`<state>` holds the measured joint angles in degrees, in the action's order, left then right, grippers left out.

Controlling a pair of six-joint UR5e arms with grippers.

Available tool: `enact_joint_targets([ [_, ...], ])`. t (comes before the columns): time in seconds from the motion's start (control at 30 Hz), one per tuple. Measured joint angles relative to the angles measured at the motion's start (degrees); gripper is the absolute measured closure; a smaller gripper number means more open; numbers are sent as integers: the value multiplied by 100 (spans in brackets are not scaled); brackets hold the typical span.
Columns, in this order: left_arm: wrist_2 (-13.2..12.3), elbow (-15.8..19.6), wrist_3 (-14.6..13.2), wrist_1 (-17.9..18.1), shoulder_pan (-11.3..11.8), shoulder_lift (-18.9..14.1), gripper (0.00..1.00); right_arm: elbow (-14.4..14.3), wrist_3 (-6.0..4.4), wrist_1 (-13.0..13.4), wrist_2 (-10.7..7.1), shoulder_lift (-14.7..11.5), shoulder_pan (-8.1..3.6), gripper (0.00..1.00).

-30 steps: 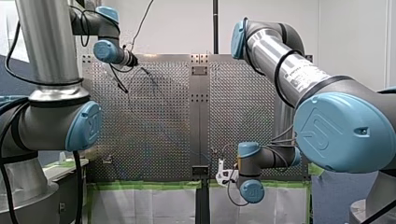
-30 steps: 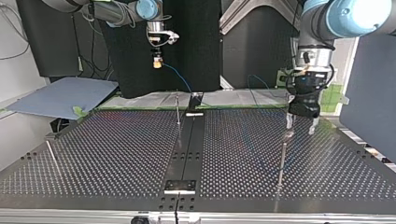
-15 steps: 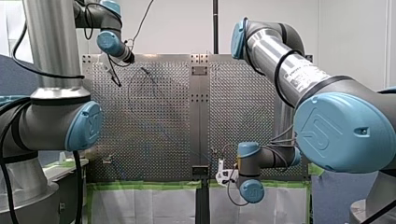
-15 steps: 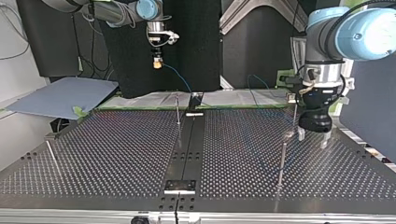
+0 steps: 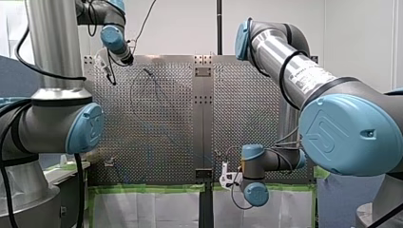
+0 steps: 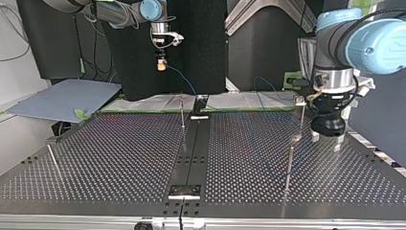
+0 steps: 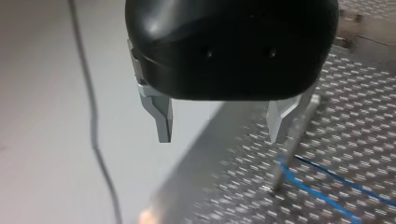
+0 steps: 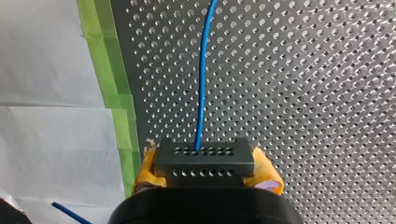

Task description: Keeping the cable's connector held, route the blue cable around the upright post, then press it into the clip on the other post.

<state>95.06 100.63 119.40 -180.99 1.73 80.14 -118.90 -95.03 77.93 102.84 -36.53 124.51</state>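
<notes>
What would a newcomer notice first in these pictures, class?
In the right wrist view, my right gripper clamps a dark connector between yellow-padded fingers, with the blue cable running ahead over the perforated table. In the left wrist view, my left gripper hangs open beside a thin upright post.

My left arm (image 5: 52,47) rises tall at the front view's left. The left wrist (image 5: 112,35) is at the far end and is bent downward. My left gripper (image 7: 222,133) is black, and its two metal fingers (image 7: 162,122) stand wide apart with nothing between them. In the top view it hangs low and points straight down.

My right arm (image 5: 285,61) comes in from the front view's right and folds back, so the right wrist (image 5: 253,154) sits at the near edge. My right gripper (image 8: 205,167) is held high in the top view and points down. Its yellow pads (image 8: 147,170) press on both sides of a dark connector (image 8: 204,158).
</notes>
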Motion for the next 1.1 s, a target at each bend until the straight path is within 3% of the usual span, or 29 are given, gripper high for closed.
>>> enact_joint_targets([
  [0.2,-162,-6,-342,-342,-17,252,0,17,23,-2,-9,0,-1,100],
  [0.53,-302,-3,-945,-895,-50,292,0,30,34,9,-43,0,0,100],
  [0.67,-344,-38,-1169,-915,-64,262,0,32,35,12,-44,0,1,100],
  [0.9,-701,-367,-1588,-730,-104,24,0,41,34,7,-44,0,1,100],
  [1.1,-927,-446,-1919,-726,-176,-2,0,69,8,-26,-62,0,0,100],
])
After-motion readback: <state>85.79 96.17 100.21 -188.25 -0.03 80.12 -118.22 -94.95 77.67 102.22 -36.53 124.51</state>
